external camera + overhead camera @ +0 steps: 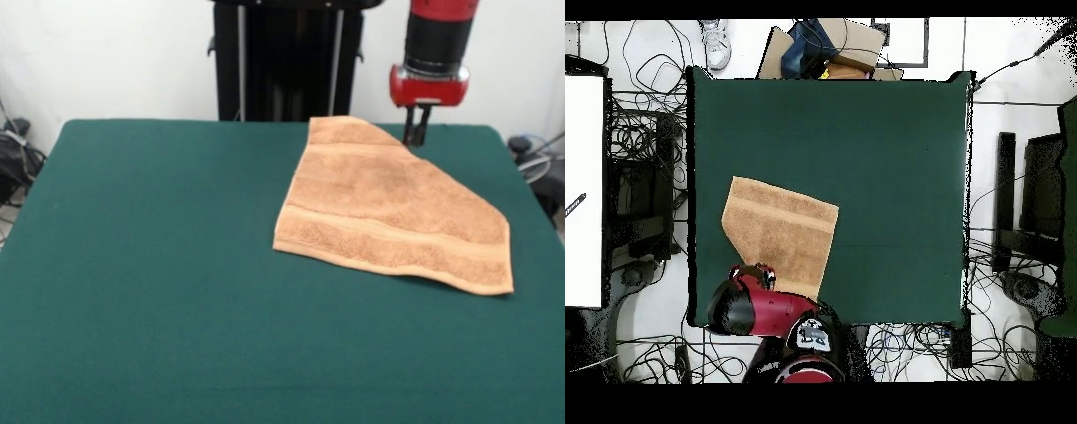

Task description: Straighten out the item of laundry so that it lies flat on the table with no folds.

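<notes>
The item of laundry, a light orange-tan terry towel with a woven band, lies on the right half of the dark green table. Its far right corner is cut off by a long slanting edge, so it does not show a full square. My gripper points straight down at that slanting edge, right at the cloth's far side. From above, the towel sits near the table's lower left corner, and the red arm covers the gripper and the towel's nearest edge.
The table's far edge runs just behind the gripper in the front view. Around the table in the overhead view lie tangled cables, a cardboard box and a white panel.
</notes>
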`<act>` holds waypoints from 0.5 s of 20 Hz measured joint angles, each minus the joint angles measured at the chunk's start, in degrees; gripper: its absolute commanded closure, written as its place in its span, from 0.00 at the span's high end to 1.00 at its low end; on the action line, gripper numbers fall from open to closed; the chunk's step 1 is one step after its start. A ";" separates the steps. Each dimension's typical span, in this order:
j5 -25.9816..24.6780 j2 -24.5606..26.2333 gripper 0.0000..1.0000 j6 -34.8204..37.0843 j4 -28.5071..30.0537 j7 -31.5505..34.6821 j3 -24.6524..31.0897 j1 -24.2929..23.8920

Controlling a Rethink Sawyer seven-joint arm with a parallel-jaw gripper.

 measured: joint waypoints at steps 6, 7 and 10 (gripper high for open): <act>0.41 -0.82 0.00 2.83 -0.79 0.00 -0.01 -2.74; 0.41 -0.81 0.00 3.07 -0.98 0.00 0.01 -3.05; 0.45 -0.78 0.00 4.35 -2.22 0.00 -0.01 -4.62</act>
